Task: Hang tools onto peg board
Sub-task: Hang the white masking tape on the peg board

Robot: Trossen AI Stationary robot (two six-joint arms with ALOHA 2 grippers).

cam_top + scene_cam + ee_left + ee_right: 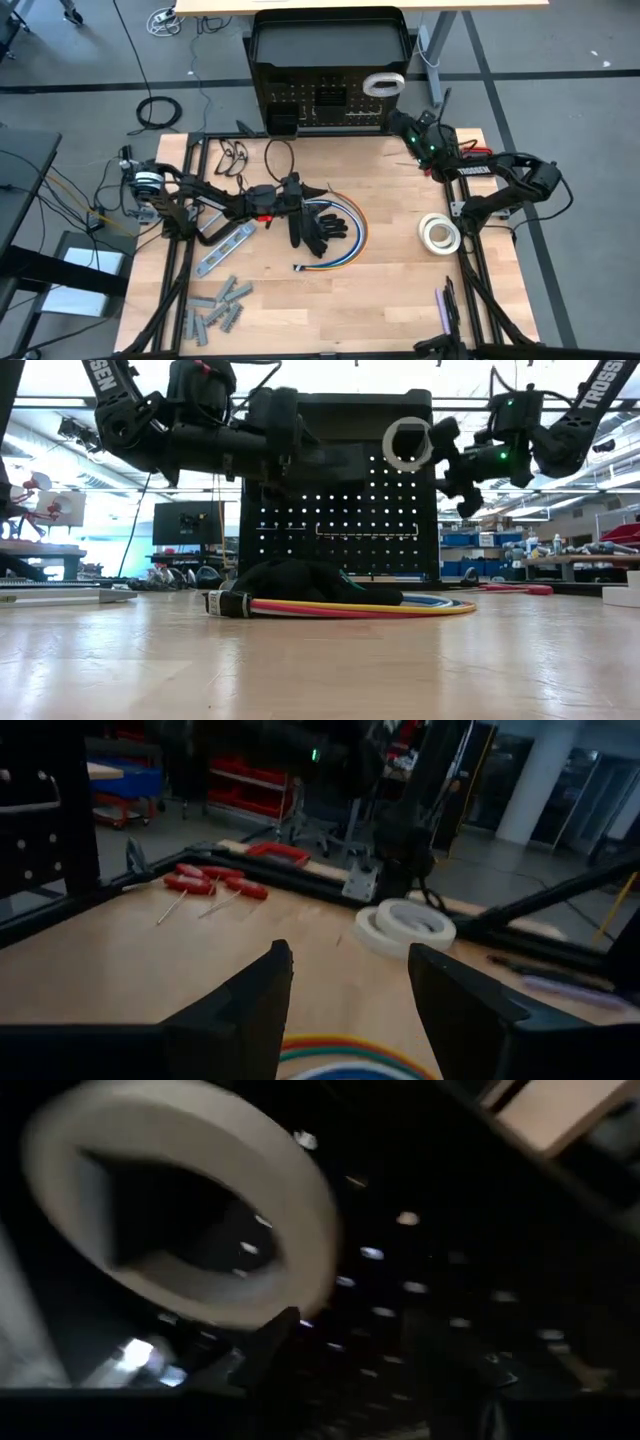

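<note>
The peg board (325, 100) stands upright at the table's far edge. A white tape roll (408, 443) hangs high on the right of its holed face; what bears it does not show. My right gripper (447, 455) is level and just right of that roll (180, 1210), fingers open, with the roll outside the gap. My left gripper (350, 1010) hovers open over the table's middle above a black glove (315, 225). A second tape roll (439, 232) lies flat on the table at the right. My right gripper has one fingertip (280, 1330) right at the hanging roll's lower rim (250, 1305). Whether it touches the rim I cannot tell.
A coil of coloured cable (345, 245) lies beside the glove. A silver flat bar (225, 250) and grey metal pieces (215, 308) lie near left. Red-handled tools (215, 880) lie at the far right, and a purple-handled tool (443, 305) at the near right.
</note>
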